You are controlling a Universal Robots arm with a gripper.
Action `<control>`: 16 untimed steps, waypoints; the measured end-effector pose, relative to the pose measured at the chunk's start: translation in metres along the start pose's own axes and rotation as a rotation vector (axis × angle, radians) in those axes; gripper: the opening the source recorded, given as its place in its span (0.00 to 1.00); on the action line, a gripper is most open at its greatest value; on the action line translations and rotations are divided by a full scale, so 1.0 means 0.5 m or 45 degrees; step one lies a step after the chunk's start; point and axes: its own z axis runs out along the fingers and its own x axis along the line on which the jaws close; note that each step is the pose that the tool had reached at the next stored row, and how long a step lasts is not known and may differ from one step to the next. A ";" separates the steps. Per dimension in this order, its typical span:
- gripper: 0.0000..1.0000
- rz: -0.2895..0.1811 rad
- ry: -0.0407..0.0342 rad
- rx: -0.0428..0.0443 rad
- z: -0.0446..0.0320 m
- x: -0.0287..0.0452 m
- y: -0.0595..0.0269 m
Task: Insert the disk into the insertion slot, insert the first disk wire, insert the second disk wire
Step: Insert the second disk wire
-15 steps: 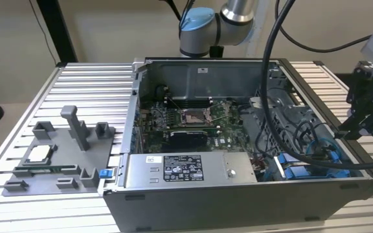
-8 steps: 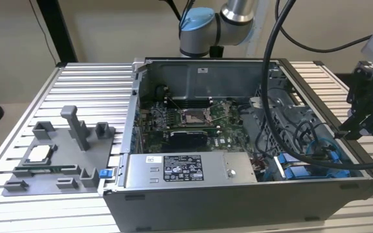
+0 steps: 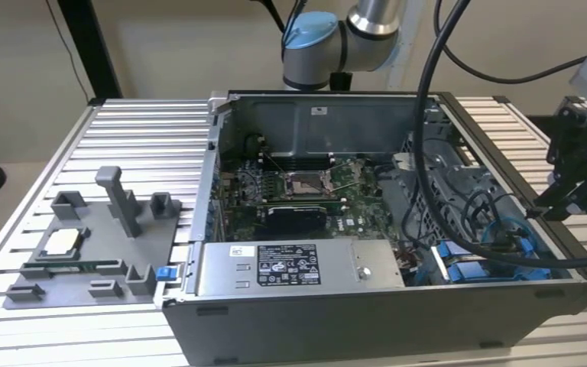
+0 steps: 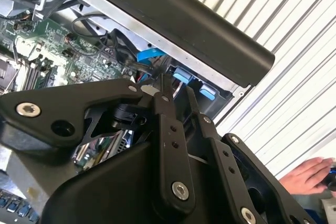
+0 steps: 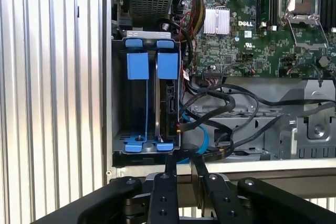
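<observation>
A hand (image 4: 308, 176) is cropped at the second wrist view's edge.

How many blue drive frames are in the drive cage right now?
2. Both stand side by side in the grey drive cage: one blue frame against the case's outer wall, the other beside the cables. More may be hidden.

Bright blue rails (image 5: 137, 65) line the grey insertion slot (image 5: 134, 108), the motherboard (image 5: 236, 51) is green, the cables (image 5: 220, 103) are mostly black with one blue cable (image 5: 203, 136) and some red and yellow wires, the gripper (image 5: 184, 167) is black, and the table (image 5: 52, 77) is silver with ribbed stripes.
</observation>
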 end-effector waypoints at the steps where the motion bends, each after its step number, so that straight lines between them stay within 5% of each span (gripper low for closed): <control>1: 1.00 0.000 -0.0001 0.000 0.000 0.000 0.000; 12: 1.00 0.000 -0.0008 0.000 0.003 0.000 -0.004; 16: 1.00 -0.001 -0.0130 0.000 0.009 0.001 -0.005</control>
